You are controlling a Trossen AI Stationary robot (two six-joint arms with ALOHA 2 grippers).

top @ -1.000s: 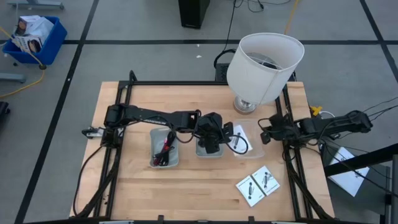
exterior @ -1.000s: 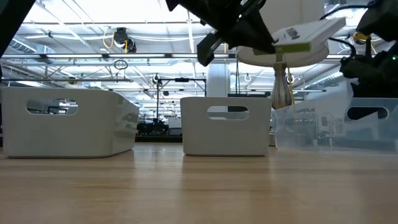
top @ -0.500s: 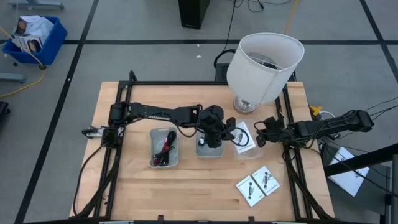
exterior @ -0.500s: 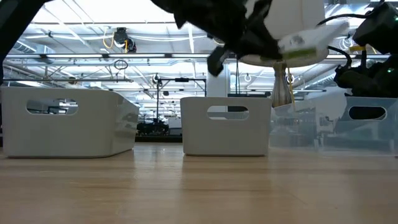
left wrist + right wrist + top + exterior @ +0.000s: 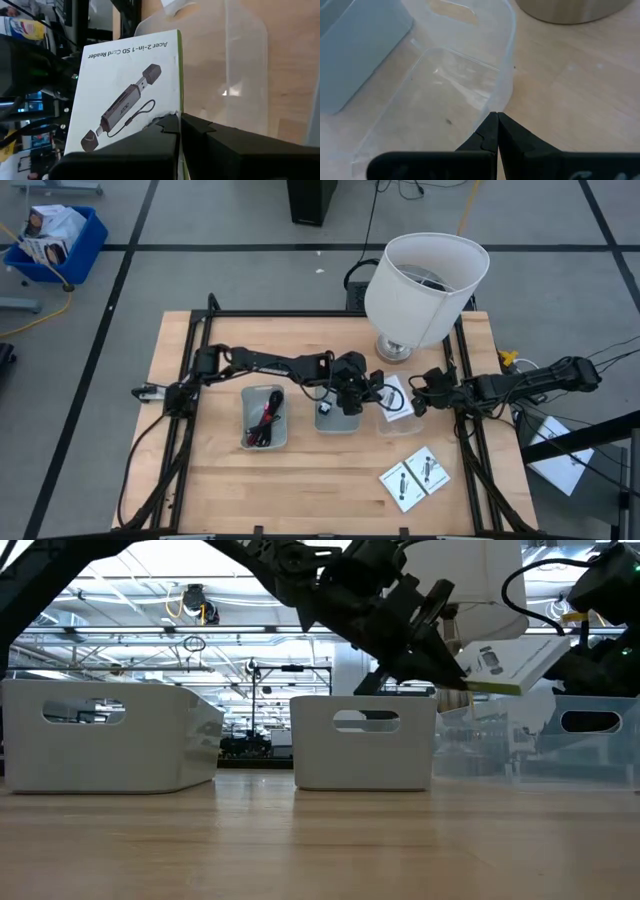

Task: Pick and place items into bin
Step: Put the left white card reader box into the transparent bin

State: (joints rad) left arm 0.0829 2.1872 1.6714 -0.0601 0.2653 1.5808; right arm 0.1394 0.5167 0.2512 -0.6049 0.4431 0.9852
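Here a thin white box is clamped by one edge between the fingers of the left gripper and carried tilted above the clear bin. With so narrow a hold, the box could pivot, strike the bin wall, or fall outside it onto the tabletop. Just beyond, the right gripper is seen with fingers pressed together on the bin's rim, so a collision is possible.
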